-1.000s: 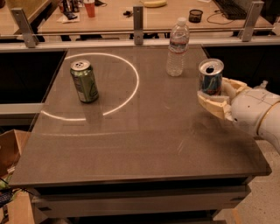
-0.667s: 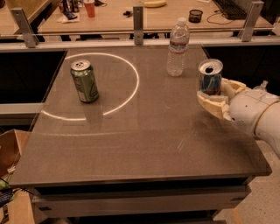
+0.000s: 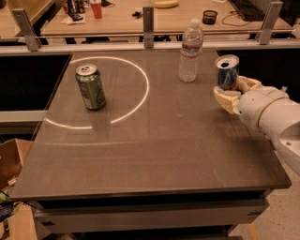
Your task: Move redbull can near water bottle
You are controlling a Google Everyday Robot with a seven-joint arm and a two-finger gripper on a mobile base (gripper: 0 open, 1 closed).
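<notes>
1. the gripper (image 3: 236,90) is over the right side of the bench (image 3: 154,145), near the far right corner, on the end of a white arm (image 3: 276,115) that comes in from the right edge of the view.
2. its cream-coloured jaws stand one on each side of the redbull can (image 3: 228,71) and are closed against the can's lower part, so the can is held between them.
3. the redbull can is upright, with its silver top and dark opening facing up. its blue-and-silver side shows above the jaws, and its base is hidden behind them, so whether it rests on the bench cannot be told.
4. the water bottle (image 3: 191,50) stands upright on the far part of the bench, right of centre, clear and ribbed with a white cap and a pale label band.
5. the redbull can is to the right of the water bottle and a little nearer the camera; the two are near each other but apart, with bare bench between them.
6. a green can (image 3: 91,86) stands upright on the left part of the bench, well apart from both the bottle and the gripper.
7. a thin bright arc of light (image 3: 140,93) curves across the bench top around the green can's area.
8. beyond the bench a metal rail with upright posts (image 3: 148,26) runs across, and behind it is a wooden desk with a red cup (image 3: 96,8) and a small dark container (image 3: 210,17).
9. a cardboard box (image 3: 10,159) sits on the floor at the lower left.
</notes>
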